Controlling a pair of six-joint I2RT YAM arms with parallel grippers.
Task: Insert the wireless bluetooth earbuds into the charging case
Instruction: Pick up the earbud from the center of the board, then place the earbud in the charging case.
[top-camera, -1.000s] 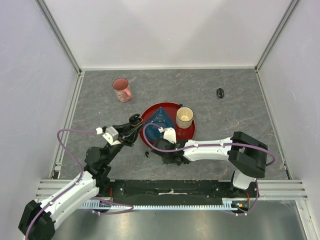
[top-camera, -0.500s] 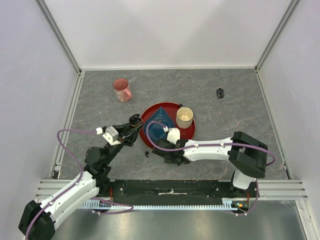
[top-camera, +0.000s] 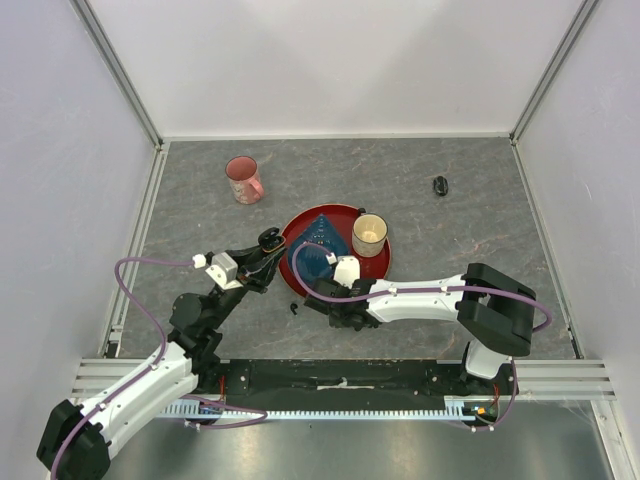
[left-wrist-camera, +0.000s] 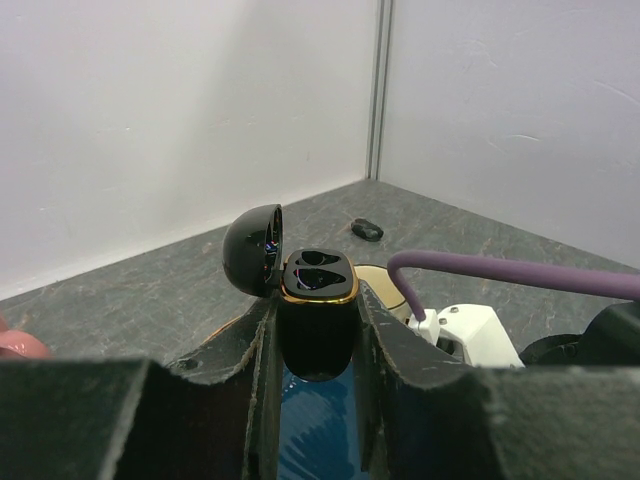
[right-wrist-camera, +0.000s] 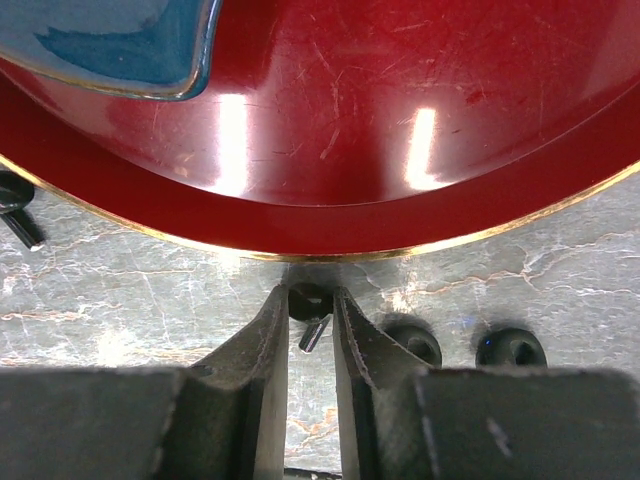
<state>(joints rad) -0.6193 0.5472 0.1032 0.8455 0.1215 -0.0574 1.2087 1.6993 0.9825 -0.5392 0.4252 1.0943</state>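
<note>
My left gripper (left-wrist-camera: 318, 300) is shut on the open black charging case (left-wrist-camera: 318, 345), holding it upright above the plate's left edge; its lid (left-wrist-camera: 250, 250) is swung back and the two gold-rimmed sockets look empty. It also shows in the top view (top-camera: 268, 240). My right gripper (right-wrist-camera: 310, 300) is low on the table at the plate's front rim, its fingers closed round one tiny black earbud (right-wrist-camera: 306, 299). Two more earbuds (right-wrist-camera: 412, 342) (right-wrist-camera: 510, 347) lie to its right. Another earbud (right-wrist-camera: 15, 205) lies at the far left, also in the top view (top-camera: 293, 307).
A red plate (top-camera: 386, 262) holds a blue glazed dish (top-camera: 315, 255) and a beige cup (top-camera: 369, 235). A pink mug (top-camera: 243, 180) stands at the back left. A second black case (top-camera: 440, 185) lies at the back right. White walls enclose the table.
My right wrist has shifted slightly to the right at the plate's front rim. The left arm and the case have not moved.
</note>
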